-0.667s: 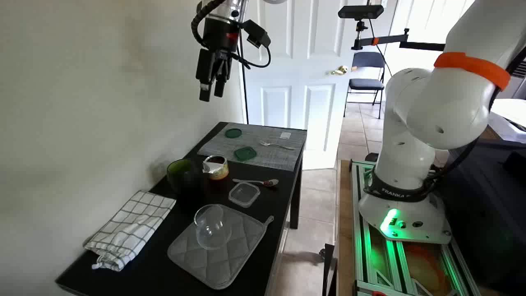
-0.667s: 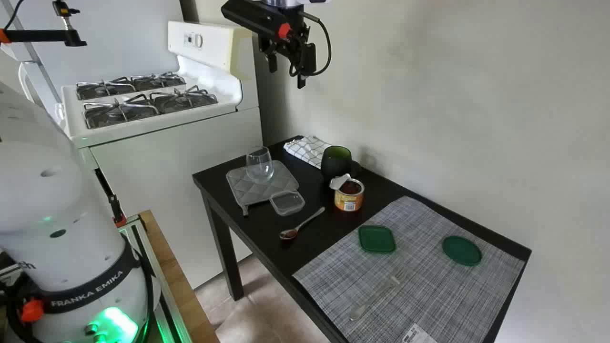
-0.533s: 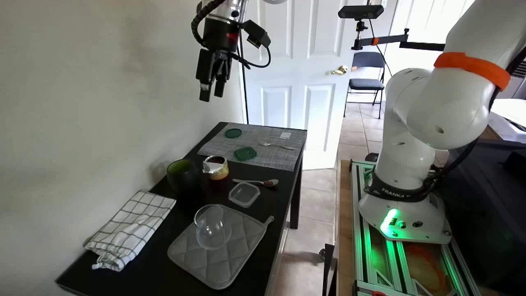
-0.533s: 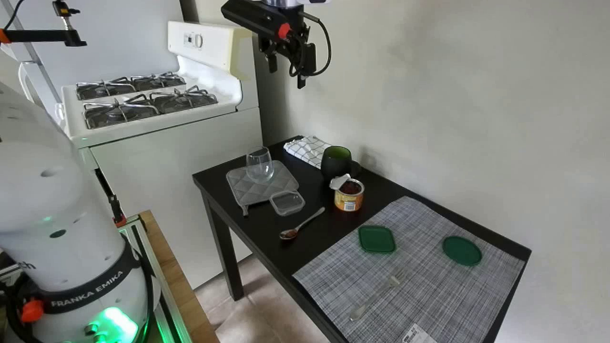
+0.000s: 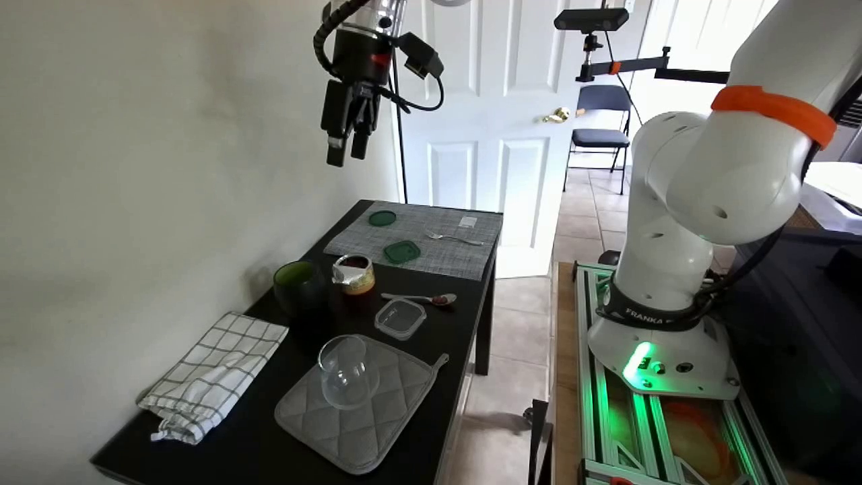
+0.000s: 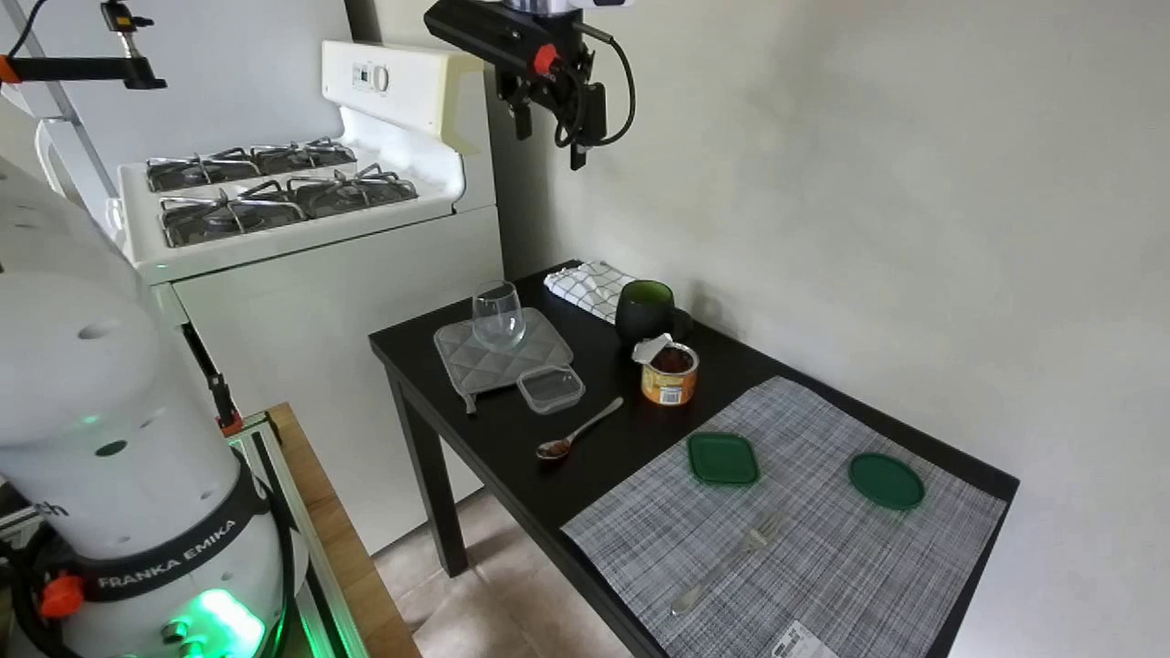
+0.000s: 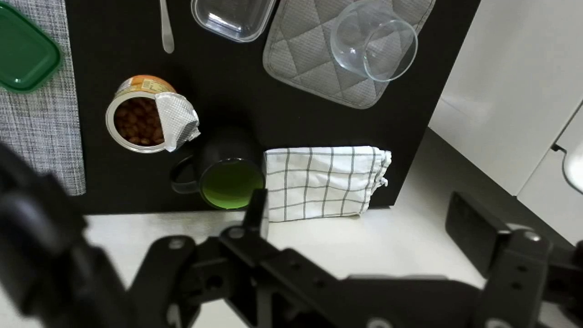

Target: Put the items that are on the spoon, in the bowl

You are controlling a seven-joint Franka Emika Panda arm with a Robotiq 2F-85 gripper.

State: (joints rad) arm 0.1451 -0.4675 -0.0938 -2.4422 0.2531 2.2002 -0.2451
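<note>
Standing upright on a quilted grey pot holder (image 6: pixel 484 370), a clear stemless glass (image 6: pixel 498 315) marks the left end of the desk (image 6: pixel 599 466) in an exterior view. Faint outline; a low sweep could tip it.

Just beside: clear plastic container (image 6: pixel 551 390). Looks light, likely to skid if bumped.

Fingers (image 7: pixel 476 234) high above the desk, spread wide, nothing between them.

Spoon (image 6: pixel 592 423) lies between container and can, head toward the robot-side edge, loaded with reddish bean-like bits (image 6: pixel 555 448). Transfer not begun, I judge. Main worry here: thin handle, flat on the desk. Fingers may close above it or jam on the wood. A nip at the far end could let the head dip or twist and spill the load, perhaps over the edge.

Checked towel (image 7: pixel 325 180) behind, then dark mug (image 6: pixel 644 313), green inside.

Opened can (image 6: pixel 669 379) in front of the mug; wrist view shows beans (image 7: pixel 135 123) inside. Small, round: take it, unsurely, for the task's bowl. Foil lid (image 6: pixel 651 348) covers part of the mouth, so a pour could land on it. Reaching for the handle tip risks knocking the can.

Far right: fork (image 6: pixel 722 568), square green lid (image 6: pixel 723 459), round green lid (image 6: pixel 886 481), all on a woven placemat (image 6: pixel 823 548). Little hazard.
</note>
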